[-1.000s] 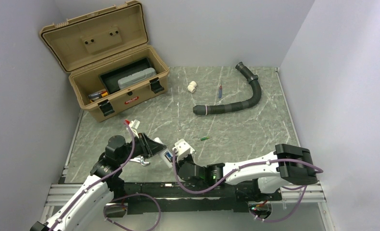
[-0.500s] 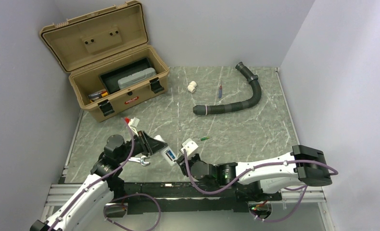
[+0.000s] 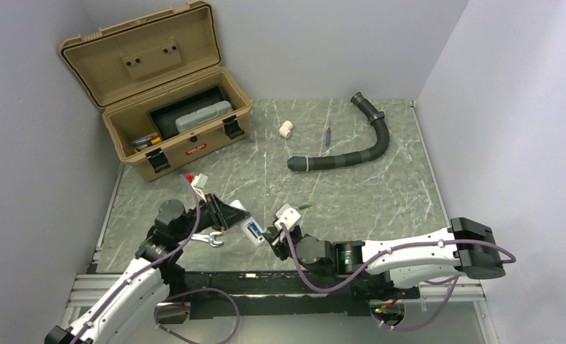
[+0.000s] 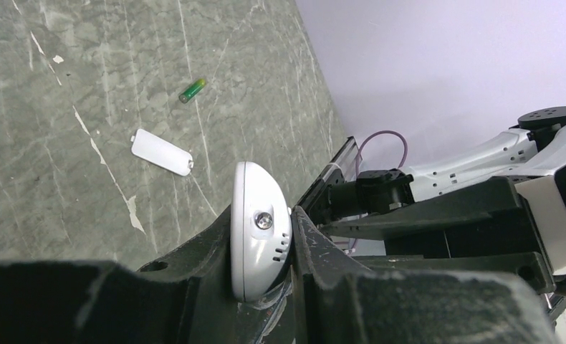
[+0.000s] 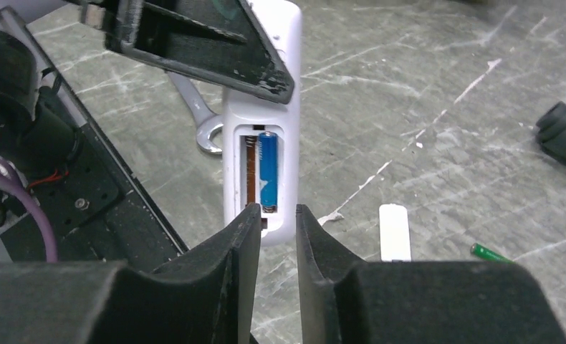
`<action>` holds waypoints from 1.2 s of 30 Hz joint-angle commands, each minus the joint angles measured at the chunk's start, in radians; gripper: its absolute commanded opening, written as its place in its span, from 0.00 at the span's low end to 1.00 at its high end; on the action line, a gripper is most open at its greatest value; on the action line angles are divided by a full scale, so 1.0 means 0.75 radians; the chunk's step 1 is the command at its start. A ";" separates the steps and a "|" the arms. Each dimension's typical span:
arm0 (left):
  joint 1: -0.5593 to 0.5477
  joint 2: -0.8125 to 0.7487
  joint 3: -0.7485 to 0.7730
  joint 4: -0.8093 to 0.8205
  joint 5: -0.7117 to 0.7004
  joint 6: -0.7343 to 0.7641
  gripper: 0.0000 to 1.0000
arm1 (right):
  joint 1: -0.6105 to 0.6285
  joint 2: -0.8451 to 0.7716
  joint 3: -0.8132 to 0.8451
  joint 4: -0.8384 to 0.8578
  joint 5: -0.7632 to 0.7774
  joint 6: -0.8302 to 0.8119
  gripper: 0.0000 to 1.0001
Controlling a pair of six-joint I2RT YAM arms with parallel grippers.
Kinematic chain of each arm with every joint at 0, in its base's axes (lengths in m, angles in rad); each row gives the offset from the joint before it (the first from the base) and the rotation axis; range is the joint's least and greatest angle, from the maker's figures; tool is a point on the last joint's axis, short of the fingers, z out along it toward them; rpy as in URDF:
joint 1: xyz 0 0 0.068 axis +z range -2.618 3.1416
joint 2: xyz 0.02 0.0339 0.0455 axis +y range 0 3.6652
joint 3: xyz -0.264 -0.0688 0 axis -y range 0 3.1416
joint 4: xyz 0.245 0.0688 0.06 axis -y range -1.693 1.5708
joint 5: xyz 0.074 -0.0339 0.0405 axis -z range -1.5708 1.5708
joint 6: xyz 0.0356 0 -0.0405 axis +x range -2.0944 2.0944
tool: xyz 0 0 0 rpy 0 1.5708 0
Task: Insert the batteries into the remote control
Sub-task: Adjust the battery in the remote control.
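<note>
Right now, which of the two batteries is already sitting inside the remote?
The blue battery: it sits in the remote control's open compartment. The green battery lies loose on the table, near the white cover piece.

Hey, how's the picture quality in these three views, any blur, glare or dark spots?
Top external: even, soft light, faint shadows, sharp, though the green battery is a speck. Left wrist: the remote control is sharp and not blown out. Right wrist: the blue battery is crisp; the right gripper, close up, is dark and slightly soft.
</note>
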 commanded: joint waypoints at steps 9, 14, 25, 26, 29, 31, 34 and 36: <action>0.002 0.081 0.096 0.088 0.185 0.049 0.00 | -0.139 -0.236 -0.078 0.150 -0.774 -0.651 0.24; 0.000 0.179 0.130 0.091 0.341 0.109 0.00 | -0.253 -0.386 -0.061 -0.115 -1.095 -0.848 0.22; -0.083 0.327 0.236 -0.025 0.412 0.268 0.00 | -0.268 -0.332 0.018 -0.389 -1.235 -1.221 0.18; -0.092 0.341 0.245 -0.036 0.412 0.277 0.00 | -0.268 -0.324 0.026 -0.390 -1.240 -1.245 0.18; -0.110 0.379 0.261 -0.046 0.416 0.296 0.00 | -0.273 -0.285 0.059 -0.441 -1.245 -1.309 0.22; -0.119 0.398 0.262 -0.037 0.421 0.301 0.00 | -0.283 -0.259 0.088 -0.477 -1.253 -1.338 0.27; -0.130 0.416 0.267 -0.037 0.424 0.310 0.00 | -0.312 -0.241 0.118 -0.501 -1.270 -1.355 0.35; -0.135 0.424 0.269 -0.038 0.425 0.313 0.00 | -0.337 -0.241 0.128 -0.500 -1.283 -1.360 0.38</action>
